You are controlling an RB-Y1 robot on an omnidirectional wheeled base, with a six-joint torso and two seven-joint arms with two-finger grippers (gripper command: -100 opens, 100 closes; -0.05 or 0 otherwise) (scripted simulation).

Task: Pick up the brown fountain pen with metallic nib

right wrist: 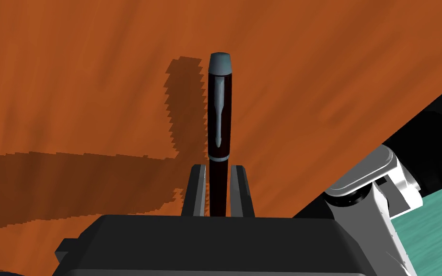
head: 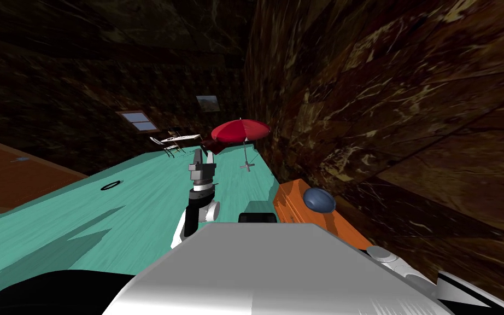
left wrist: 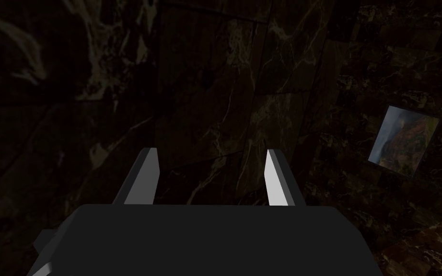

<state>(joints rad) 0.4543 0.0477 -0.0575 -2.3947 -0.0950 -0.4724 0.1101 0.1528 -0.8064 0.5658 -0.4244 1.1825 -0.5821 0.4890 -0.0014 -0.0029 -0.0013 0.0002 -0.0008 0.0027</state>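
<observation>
Grasp is looking done: right gripper (right wrist: 217, 168) is pinching the pen (right wrist: 219, 105) by its lower barrel, fingers nearly together, with the capped end and clip sticking out past the tips. The pen's shadow is falling off to one side on the orange cabinet top (right wrist: 95, 72), so I'm reading it as clear of the surface, in from the edge bordering the teal floor (right wrist: 436, 239). Probably only lifting clear is remaining. Right hand is aiming down at the top. Left gripper (head: 204, 157) is idling over the floor, pointing up, fingers wide apart, holding nothing.
</observation>
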